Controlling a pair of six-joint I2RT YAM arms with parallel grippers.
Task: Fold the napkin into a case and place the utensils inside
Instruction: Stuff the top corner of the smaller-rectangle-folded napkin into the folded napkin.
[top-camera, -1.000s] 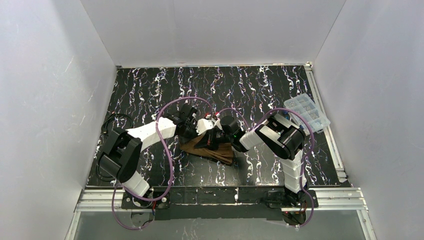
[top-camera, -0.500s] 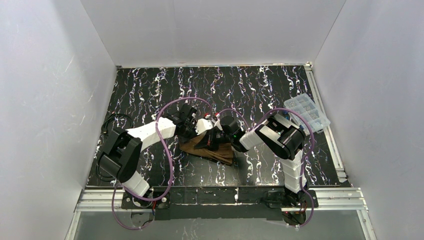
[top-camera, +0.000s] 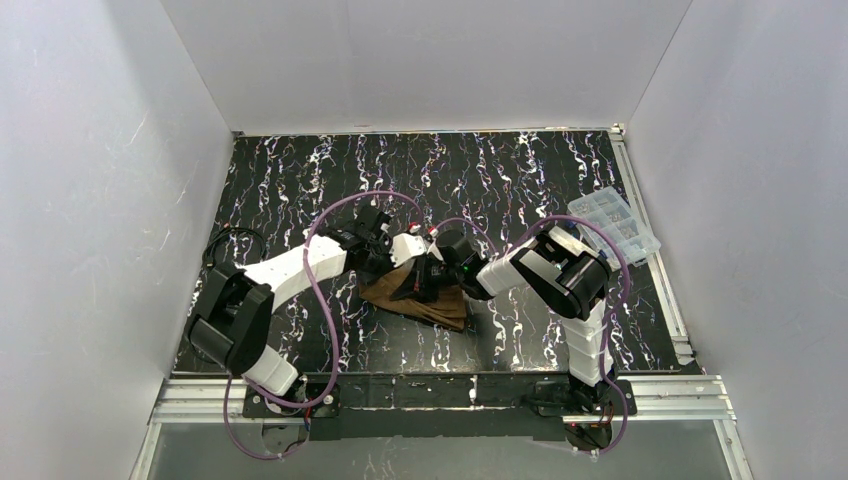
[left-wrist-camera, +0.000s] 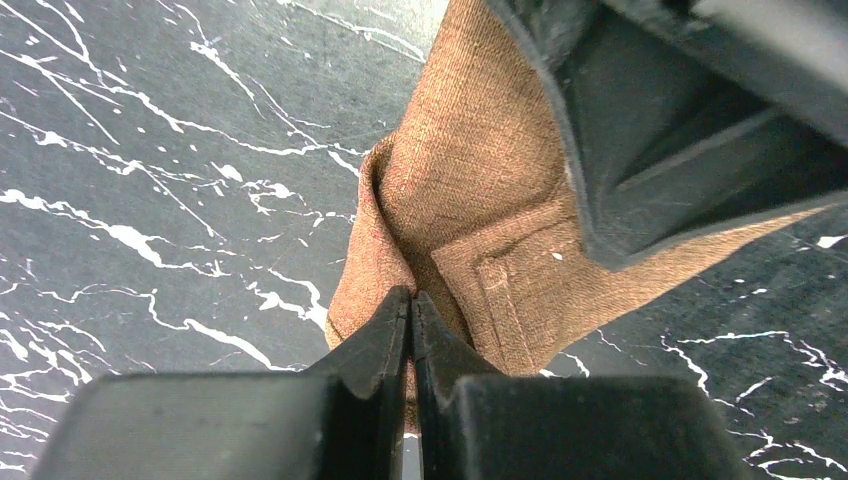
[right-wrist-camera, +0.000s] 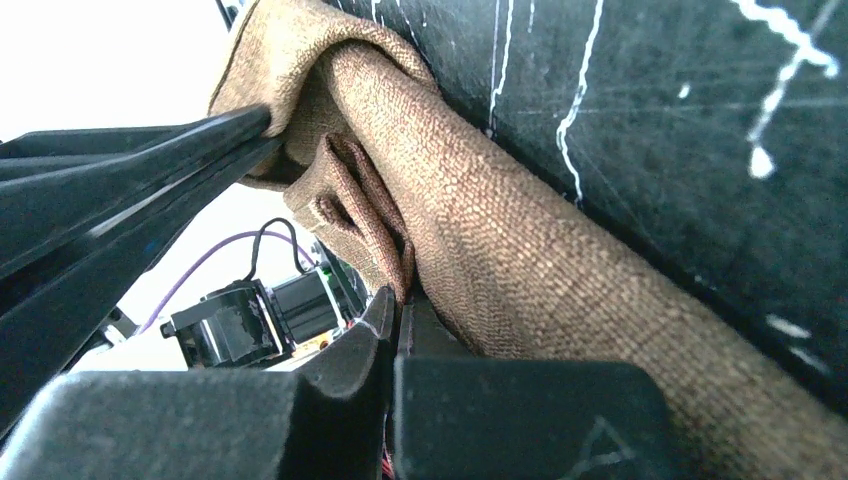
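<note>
Two closed pincers (left-wrist-camera: 411, 300) (right-wrist-camera: 392, 300) touch the folded case (left-wrist-camera: 470, 200).

The table (top-camera: 300, 170) is covered with a black surface veined in white, and it is bordered by metal rails (top-camera: 680, 395) along the near and right sides. A brown napkin (top-camera: 445, 308) is laid on it near the middle, toward the near edge, folded and bunched in layers. A clear box (top-camera: 613, 225) with compartments is set at the right edge, well apart from the napkin. A black cable (top-camera: 222, 240) is looped at the left edge.
</note>
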